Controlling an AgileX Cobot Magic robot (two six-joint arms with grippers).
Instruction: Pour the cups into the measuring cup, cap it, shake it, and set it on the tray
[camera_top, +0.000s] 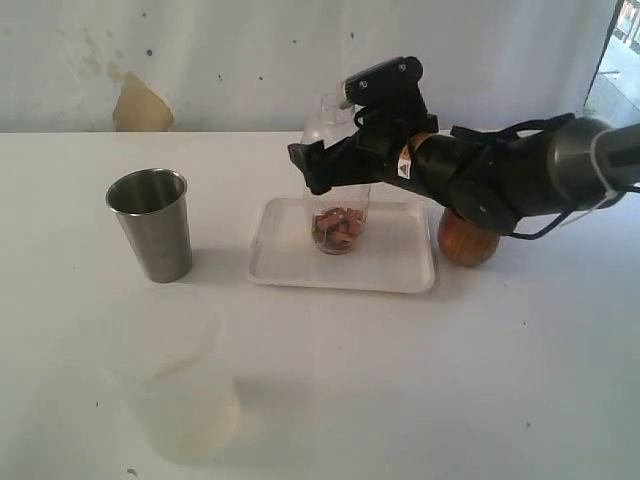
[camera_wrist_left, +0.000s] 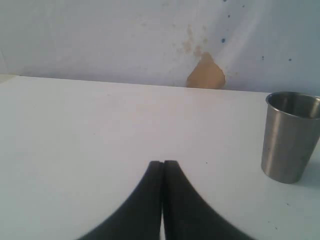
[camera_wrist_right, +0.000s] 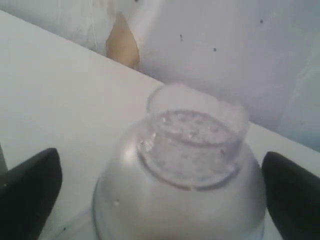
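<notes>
1 arm over tray, R fingers wide open flanking measuring cup; L fingers shut, empty.

The right gripper covers the measuring cup's middle in the exterior view. Its wrist view cuts off both fingers and the cup's lower body. The pinkish pieces below the gripper are too small to identify. Its forearm hides the wooden cup's top. Beyond the left gripper, the frame edge clips the steel tumbler.
</notes>
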